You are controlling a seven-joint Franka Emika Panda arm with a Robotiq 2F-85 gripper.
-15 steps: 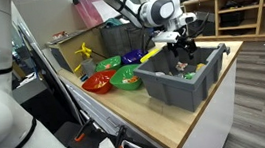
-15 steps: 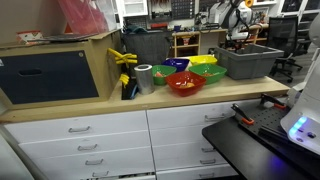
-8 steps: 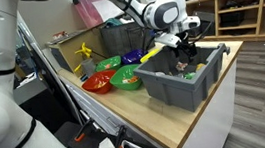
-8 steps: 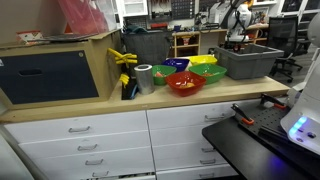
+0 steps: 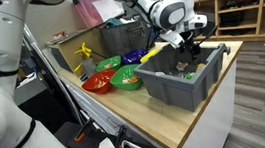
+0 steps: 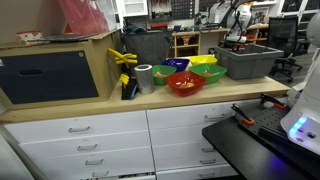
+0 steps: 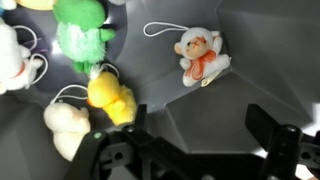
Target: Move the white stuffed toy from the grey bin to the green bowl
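Nothing of the transfer is done yet, as far as I can judge: the black two-fingered gripper [image 7: 198,138] hangs low inside the large dark-grey plastic bin [image 7: 262,85] with its jaws spread wide and nothing between them; grasping, lifting, carrying and releasing are all left. Nearest the finger at the left of the wrist view lies the small whitish-cream stuffed toy [image 7: 64,126], a soft lump with a cord loop, on the bin floor and touching a yellow plush toy [image 7: 110,97]. Beyond those sits a green plush toy [image 7: 84,38]; well apart to the right, more nearly ahead of the open jaws, lies a white-hooded bear toy [image 7: 200,57] with a red scarf; another pale toy [image 7: 14,55] is cut off by the left edge. I take the cream lump to be the one meant, though that is not certain. In an exterior view the gripper [image 5: 184,52] reaches down into the bin [image 5: 173,91], which stands on a wooden counter [image 5: 168,122]. Just beside the bin stands the green plastic bowl [image 5: 126,86]; no white toy shows in it, and its contents are too small to tell. A red bowl [image 5: 97,85] sits beside that; farther back stand a second green bowl [image 5: 106,64] and a blue bowl [image 5: 131,57].
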